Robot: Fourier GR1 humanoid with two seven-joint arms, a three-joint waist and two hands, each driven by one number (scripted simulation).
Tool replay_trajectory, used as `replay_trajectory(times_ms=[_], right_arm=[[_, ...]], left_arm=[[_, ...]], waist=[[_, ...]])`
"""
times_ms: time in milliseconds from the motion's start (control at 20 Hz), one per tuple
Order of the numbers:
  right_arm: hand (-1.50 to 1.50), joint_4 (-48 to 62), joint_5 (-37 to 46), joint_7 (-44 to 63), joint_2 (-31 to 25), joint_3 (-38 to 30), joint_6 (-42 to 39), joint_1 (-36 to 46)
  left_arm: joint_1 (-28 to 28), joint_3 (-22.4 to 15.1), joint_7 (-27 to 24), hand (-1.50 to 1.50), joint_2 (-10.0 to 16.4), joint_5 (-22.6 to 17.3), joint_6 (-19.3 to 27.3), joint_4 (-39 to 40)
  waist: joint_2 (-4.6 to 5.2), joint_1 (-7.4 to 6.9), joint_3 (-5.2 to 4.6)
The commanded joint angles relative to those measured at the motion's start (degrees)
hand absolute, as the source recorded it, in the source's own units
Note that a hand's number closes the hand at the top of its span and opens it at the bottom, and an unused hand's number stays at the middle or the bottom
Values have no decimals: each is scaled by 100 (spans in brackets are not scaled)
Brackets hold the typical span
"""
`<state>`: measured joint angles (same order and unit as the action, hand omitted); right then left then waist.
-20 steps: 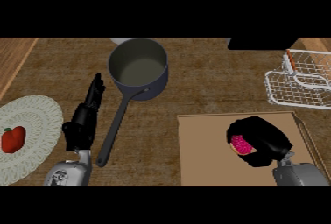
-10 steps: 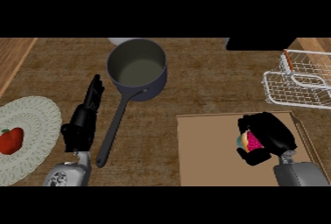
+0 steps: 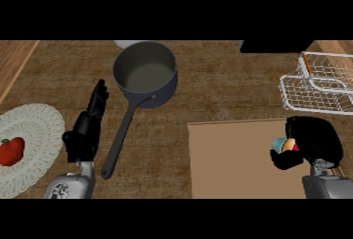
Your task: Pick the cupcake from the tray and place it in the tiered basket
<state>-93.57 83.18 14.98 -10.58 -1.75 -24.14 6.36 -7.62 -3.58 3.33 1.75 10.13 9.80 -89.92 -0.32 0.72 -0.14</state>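
While the small cupcake [image 3: 283, 144] with its teal, pink and orange patches sits pinched between the curled thumb and fingers of the black right hand [image 3: 314, 139] at the lower right of the frame, over the right end of the flat, tan, rectangular tray [image 3: 234, 161], the main risk seems to be the carry itself. Only a sliver of the cupcake shows at the hand's left edge, so it looks caught near its side and could tip or slide out on the way up. Whether it is clear of the tray's surface cannot be told. The white wire tiered basket [image 3: 318, 87] stands at the upper right, just beyond the tray. Its thin rods and open mesh could snag the bulky fingers, and a soft, round-bottomed cake may topple on such a gridded floor if let go tilted. The left hand [image 3: 85, 128] rests at the left of the frame, fingers straight and together, beside the long handle of the dark blue-grey metal saucepan [image 3: 145, 70]. A pale, rough-woven round plate [image 3: 38, 126] at the left edge carries a glossy red fruit [image 3: 11, 151] on the coarse, brown-grained counter [image 3: 214, 93].
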Motion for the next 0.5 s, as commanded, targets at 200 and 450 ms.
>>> replay_trajectory(times_ms=[200,450], right_arm=[[150,-2402,-88,840,-86,-416,-1364,390],[150,-3566,-671,1123,-189,-1099,-2934,1119]], left_arm=[[-101,42,15,0,-47,-84,-40,80],[217,-58,-199,0,-112,13,30,36]], waist=[[2,20,6],[-1,-12,7]])
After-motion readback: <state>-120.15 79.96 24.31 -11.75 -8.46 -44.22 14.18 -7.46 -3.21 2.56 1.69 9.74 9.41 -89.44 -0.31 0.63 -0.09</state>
